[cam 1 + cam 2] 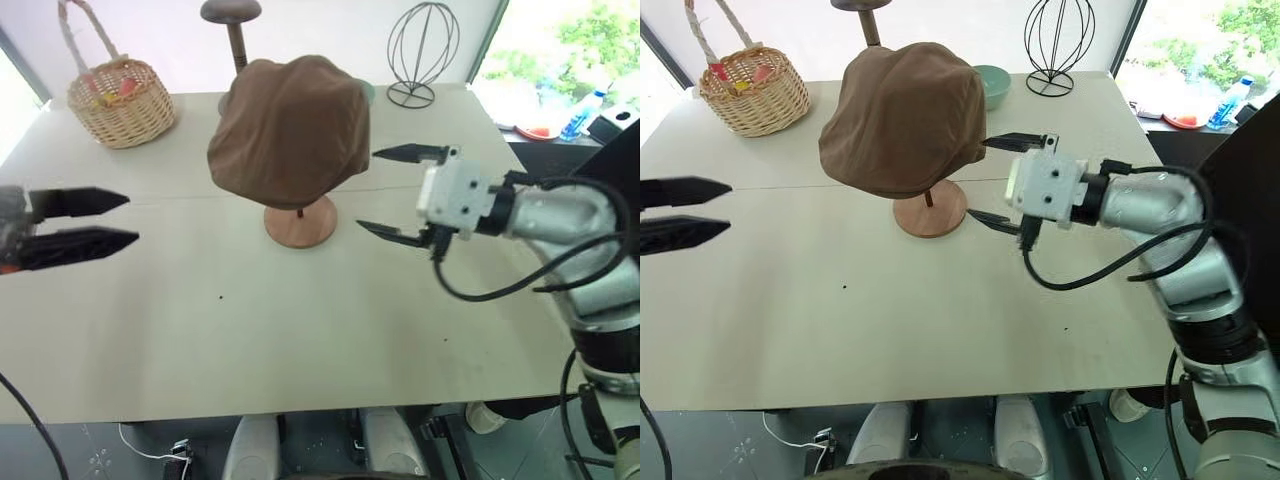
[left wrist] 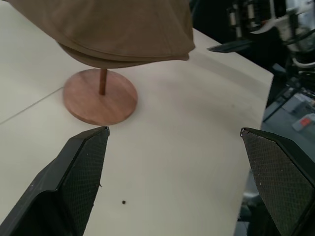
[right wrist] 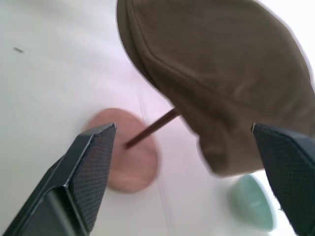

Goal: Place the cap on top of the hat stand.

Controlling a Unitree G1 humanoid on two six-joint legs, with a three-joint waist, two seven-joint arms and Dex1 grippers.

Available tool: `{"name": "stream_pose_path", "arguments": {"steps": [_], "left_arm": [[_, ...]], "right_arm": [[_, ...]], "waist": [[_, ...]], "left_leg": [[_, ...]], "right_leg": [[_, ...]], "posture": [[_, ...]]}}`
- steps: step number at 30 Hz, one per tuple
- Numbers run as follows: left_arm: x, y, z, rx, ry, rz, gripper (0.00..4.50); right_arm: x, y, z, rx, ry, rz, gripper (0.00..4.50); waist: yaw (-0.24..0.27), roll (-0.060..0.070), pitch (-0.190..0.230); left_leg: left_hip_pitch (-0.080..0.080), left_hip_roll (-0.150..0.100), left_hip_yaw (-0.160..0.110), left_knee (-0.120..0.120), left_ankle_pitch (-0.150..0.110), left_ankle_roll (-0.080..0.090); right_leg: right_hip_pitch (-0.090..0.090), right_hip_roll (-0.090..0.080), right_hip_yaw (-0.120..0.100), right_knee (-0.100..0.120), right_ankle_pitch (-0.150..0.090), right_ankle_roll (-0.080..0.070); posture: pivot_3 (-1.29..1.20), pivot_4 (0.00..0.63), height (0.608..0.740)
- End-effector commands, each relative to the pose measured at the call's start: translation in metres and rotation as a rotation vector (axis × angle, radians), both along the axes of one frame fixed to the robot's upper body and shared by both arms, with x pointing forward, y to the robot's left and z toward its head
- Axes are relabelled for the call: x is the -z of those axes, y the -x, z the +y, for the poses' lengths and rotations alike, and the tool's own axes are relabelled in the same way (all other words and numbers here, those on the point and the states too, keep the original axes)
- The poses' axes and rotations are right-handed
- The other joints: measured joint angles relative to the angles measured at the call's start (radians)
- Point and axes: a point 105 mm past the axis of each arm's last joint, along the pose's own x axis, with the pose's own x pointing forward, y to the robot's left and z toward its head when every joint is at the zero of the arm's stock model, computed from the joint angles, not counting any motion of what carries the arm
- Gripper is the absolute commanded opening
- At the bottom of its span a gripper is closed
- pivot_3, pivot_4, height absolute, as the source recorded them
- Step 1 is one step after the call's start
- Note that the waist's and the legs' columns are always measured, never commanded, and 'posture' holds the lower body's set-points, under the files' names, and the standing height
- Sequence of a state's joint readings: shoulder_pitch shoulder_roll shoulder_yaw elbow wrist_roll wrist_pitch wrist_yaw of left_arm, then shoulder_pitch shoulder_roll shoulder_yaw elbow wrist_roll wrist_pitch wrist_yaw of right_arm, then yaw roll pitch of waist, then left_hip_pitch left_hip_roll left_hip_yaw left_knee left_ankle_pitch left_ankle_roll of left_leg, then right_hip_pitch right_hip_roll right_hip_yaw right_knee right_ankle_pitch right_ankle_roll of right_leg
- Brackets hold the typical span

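The brown cap (image 1: 290, 128) rests on top of the hat stand, covering its top disc; the thin rod (image 2: 103, 81) and round reddish base (image 1: 300, 222) show below it. My right gripper (image 1: 395, 193) hovers open just to the right of the cap, its fingers (image 1: 410, 153) apart and holding nothing. At the table's left edge my left gripper (image 1: 120, 220) is open too, well clear of the stand, fingers (image 1: 75, 203) empty. The right wrist view looks at the cap (image 3: 221, 73) and the rod (image 3: 150, 129) from close by.
A wicker basket (image 1: 120, 98) stands at the back left. Behind the cap is a darker dome-topped stand (image 1: 232, 20), with a wire globe stand (image 1: 422, 50) at the back right. A pale green bowl (image 1: 992, 85) sits just behind the cap. A seam crosses the table (image 1: 300, 330).
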State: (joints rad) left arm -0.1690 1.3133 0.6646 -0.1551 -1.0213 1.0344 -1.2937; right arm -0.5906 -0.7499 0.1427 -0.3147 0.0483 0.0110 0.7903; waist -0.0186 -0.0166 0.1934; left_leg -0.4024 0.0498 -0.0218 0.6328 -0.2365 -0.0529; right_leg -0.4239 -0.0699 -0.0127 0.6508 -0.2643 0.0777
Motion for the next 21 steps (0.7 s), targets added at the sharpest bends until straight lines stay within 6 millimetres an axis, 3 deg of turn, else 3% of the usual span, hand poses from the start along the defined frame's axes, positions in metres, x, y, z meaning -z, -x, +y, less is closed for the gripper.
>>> {"name": "stream_pose_path", "arguments": {"steps": [1,6,14,21], "left_arm": [[-0.022,0.006,-0.006,0.037,-0.045,-0.085,4.47],[-0.028,-0.001,-0.007,0.034,-0.070,-0.107,4.47],[-0.030,-0.006,-0.013,0.068,-0.078,-0.111,4.47],[-0.030,-0.008,-0.015,0.071,-0.082,-0.118,4.47]], "right_arm": [[-0.006,0.006,0.013,-0.052,0.015,-0.262,4.50],[0.005,0.013,0.032,-0.121,0.046,-0.486,4.50],[0.015,-0.008,0.052,-0.088,0.045,-0.608,4.50],[0.007,-0.013,0.070,-0.074,-0.004,-0.728,4.50]], "waist": [[-0.001,0.000,0.000],[-0.002,-0.001,0.000],[-0.006,-0.001,0.000],[-0.013,-0.002,0.000]], "left_leg": [[0.000,0.000,0.001,0.000,0.000,0.000],[0.000,0.001,0.002,0.000,0.000,0.000],[0.000,0.002,0.002,0.001,0.000,0.000],[0.000,0.003,0.002,0.000,0.000,0.000]], "right_leg": [[-0.001,0.000,0.001,0.000,0.000,0.000],[-0.001,0.004,0.007,0.000,0.001,0.000],[-0.002,0.006,0.008,0.001,0.001,-0.001],[-0.003,0.007,0.009,0.003,0.003,0.001]], "posture": [[0.00,0.150,0.740],[0.00,0.150,0.740],[0.00,0.150,0.740],[0.00,0.150,0.740]]}}
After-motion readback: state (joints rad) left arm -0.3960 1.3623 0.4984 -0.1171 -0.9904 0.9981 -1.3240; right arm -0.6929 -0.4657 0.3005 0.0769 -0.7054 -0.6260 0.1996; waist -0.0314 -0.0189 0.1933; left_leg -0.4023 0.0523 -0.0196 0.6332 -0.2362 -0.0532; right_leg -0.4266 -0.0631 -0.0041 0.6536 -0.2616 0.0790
